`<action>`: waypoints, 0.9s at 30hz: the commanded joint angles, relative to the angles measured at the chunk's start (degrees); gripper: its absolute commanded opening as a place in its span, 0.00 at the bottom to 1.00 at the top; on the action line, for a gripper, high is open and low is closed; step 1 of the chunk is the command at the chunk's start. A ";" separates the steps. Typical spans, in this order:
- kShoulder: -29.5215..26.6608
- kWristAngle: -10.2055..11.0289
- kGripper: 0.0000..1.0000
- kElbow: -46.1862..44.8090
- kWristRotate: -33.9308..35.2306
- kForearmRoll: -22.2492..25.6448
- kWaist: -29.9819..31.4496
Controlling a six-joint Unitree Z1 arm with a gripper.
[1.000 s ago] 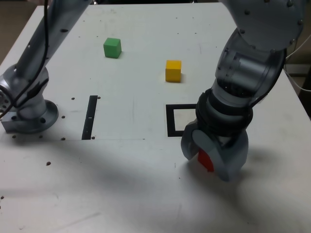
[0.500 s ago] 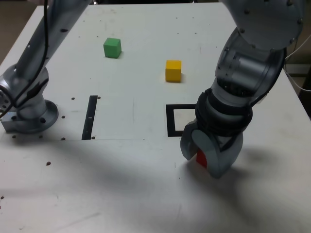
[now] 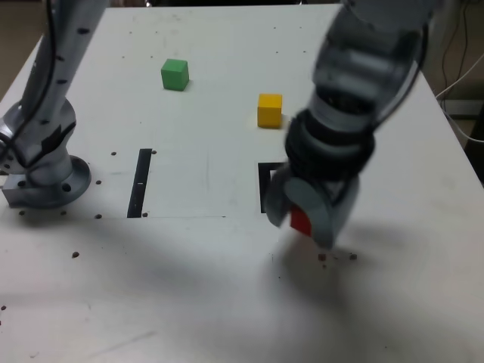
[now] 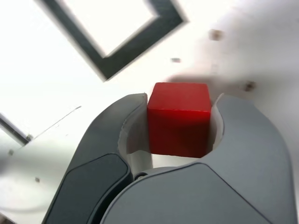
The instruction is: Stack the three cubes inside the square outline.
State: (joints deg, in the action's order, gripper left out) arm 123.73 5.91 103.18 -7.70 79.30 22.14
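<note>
Red cube (image 4: 179, 122) held between 2 fingers of gripper (image 4: 179, 123).

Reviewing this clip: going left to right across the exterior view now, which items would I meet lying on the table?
The thin black strip, then the green cube, then the yellow cube.

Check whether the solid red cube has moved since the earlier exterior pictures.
Yes: the solid red cube, held in the gripper, has shifted toward the exterior view's left and upward, judged against the black square outline.
</note>
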 commanded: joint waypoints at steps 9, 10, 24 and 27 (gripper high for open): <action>-6.57 -2.62 0.31 -6.83 5.85 0.63 -10.24; -6.85 -2.81 0.31 -7.12 6.12 0.54 -11.14; -6.50 -8.25 0.31 -13.44 8.49 -8.81 -17.68; -6.29 -8.58 0.31 -14.72 8.42 -10.16 -18.41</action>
State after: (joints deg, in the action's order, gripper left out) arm 117.19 -2.55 88.77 0.69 69.56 4.02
